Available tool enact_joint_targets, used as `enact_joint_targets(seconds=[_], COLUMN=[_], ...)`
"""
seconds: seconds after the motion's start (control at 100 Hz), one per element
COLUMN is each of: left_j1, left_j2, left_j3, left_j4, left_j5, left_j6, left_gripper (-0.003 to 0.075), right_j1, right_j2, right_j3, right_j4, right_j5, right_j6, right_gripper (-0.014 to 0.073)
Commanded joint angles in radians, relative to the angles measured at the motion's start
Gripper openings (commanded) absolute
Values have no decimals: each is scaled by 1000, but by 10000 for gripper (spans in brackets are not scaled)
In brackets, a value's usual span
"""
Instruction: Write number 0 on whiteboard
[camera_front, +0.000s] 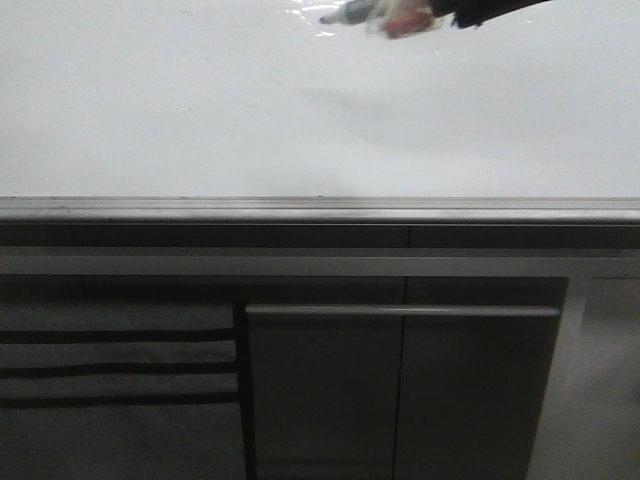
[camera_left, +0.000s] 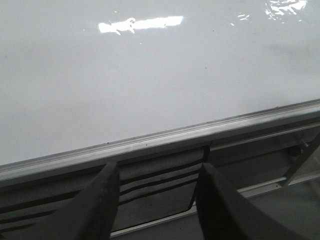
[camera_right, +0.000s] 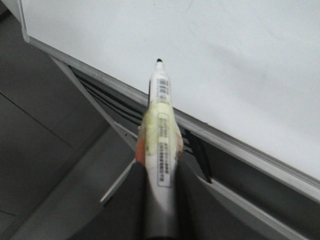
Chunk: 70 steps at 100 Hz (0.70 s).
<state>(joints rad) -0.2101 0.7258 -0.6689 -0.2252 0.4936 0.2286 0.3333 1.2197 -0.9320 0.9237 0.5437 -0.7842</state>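
While the front view catches only a blurred streak of the marker pen (camera_front: 375, 15) at its upper edge, the right wrist view shows it sharply: the right gripper (camera_right: 159, 172) has its jaws clamped on the pen's barrel, and the black tip juts out ahead of them, over the whiteboard (camera_right: 240, 55), though whether tip and board touch cannot be told. Only the left wrist view shows the left gripper (camera_left: 156, 200), its jaws spread apart with nothing between them; beyond them runs the board's grey metal rim (camera_left: 165, 140), then the glossy surface. That surface is plain white with bright glare patches, and no drawn stroke can be made out in any view. Below the rim, dark grey cabinet panels (camera_front: 400, 390) fill the front view. The right arm itself is cut off there.
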Motion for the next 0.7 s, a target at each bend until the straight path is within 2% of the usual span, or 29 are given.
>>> enact_joint_targets(seconds=[0.0,0.1,0.2,0.27,0.44,0.69], left_j1=[3,3,3,3,3,3], left_j2=[-2,2,3,13,45,82], left_j3=[-27,-27,-27,-27,-27,-27], left_j4=[-18,-18,-18,-18,-13,-19], left_j5=[-73,-73,-73,-73,-73,-70], left_j6=[-12,-12,-12,-12,-12,-12], left_gripper=[313,313,313,313,313,313], right_j1=[8,45,129,178,141,107], right_j2=[66,127,146,146,188,252], right_j3=[-106,-182,-229,-249,-311,-369], right_j4=[-19,-167,-427,-562,-581,-581], right_j5=[-10,-15,-48,-81,-10,21], right_j6=[62,185,350,457,534,534], right_gripper=[-65,-65,-65,-65,-65,-65])
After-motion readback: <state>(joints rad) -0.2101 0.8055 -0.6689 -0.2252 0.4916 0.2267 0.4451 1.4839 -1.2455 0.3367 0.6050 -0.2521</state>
